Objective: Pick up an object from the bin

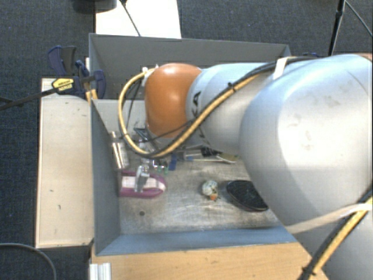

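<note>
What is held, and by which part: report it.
Cannot be told: the gripper is down on the purple-and-white object at the bin's left, its grip hidden.

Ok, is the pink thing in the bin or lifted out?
In the bin: the pink thing lies on the floor by the left wall, the gripper right above it.

Black oval disc point(246, 195) at front right; small mottled ball point(210, 189) just beside it, leftward.

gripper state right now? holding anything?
Gripper: cannot be told, open or closed. It is down over the pink and white object at the left of the bin floor.
</note>
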Controlling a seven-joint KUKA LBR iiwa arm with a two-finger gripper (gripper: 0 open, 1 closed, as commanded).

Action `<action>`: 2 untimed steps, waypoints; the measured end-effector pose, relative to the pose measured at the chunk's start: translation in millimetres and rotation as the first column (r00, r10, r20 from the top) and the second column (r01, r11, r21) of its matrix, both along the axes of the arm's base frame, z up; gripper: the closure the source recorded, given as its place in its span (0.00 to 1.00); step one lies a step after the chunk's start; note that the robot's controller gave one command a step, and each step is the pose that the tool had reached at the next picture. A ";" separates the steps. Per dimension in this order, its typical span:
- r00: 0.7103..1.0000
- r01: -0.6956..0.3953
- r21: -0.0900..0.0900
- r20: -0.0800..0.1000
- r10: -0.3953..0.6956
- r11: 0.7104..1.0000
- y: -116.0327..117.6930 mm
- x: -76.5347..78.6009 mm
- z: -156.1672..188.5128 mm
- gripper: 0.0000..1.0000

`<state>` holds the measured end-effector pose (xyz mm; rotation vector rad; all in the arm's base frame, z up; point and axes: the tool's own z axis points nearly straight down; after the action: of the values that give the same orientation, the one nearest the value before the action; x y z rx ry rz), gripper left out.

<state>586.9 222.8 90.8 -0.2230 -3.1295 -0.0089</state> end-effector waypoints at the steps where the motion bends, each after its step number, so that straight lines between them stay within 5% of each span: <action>1: 0.998 -0.066 -0.004 0.008 0.066 0.998 -62.2 -73.6 -2.8 0.00; 2: 0.998 -0.067 -0.003 0.000 0.067 0.998 -59.3 -73.7 -3.3 1.00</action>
<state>513.2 163.5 87.5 -0.1177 -3.1357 -0.0039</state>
